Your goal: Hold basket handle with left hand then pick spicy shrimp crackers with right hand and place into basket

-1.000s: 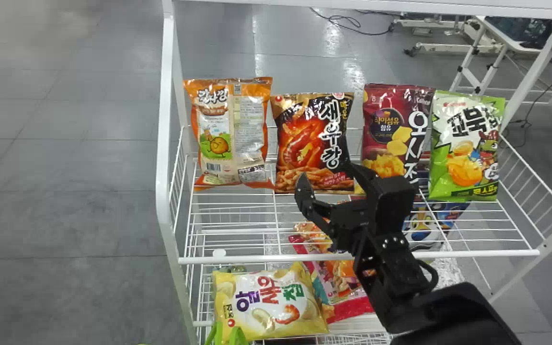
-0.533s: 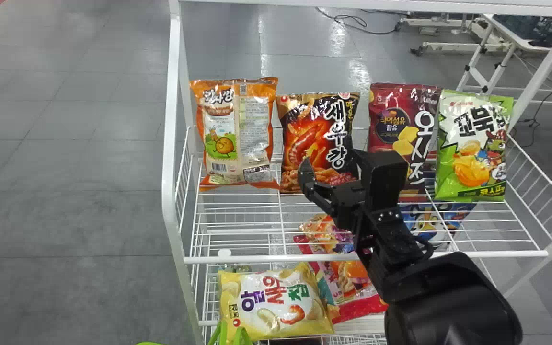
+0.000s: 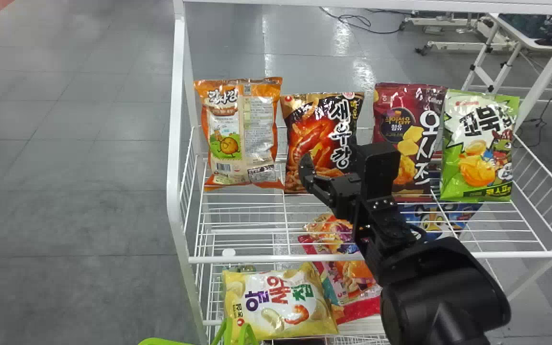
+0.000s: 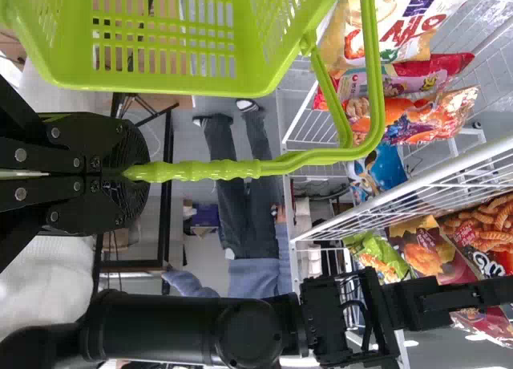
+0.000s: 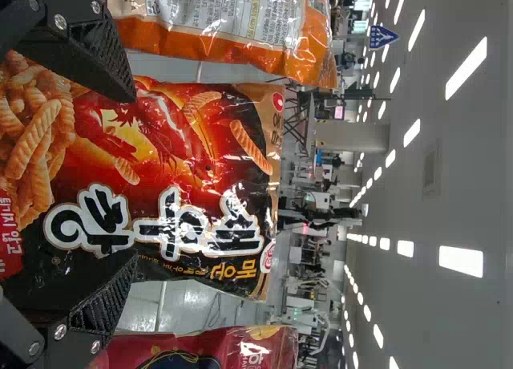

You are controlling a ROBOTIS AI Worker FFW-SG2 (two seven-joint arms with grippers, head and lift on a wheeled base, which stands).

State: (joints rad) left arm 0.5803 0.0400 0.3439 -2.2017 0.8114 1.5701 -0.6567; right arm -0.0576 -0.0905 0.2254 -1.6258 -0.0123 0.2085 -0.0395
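Our right gripper (image 5: 132, 178) is spread wide in front of the spicy shrimp crackers (image 5: 200, 144), one finger toward each side; we can't tell whether it touches them. The bag stands upright on the upper shelf (image 3: 266, 259), between the orange bag (image 3: 242, 134) and the dark red bag (image 3: 408, 129).

To grip it well, we should keep the fingers centred, ease in straight and low, then gather the film gently. A hard push could tip the bag back or crush its filling, and a sideways drift could catch a neighbour. We should lift before drawing it out.

Farther out, our left gripper (image 4: 132, 172) is clamped on the handle (image 4: 216, 170) of the green basket (image 4: 168, 83), which we should keep steady.

Compared with a second ago, our right gripper is higher against the bag, while the rack and bags sit slightly farther right in the head view.
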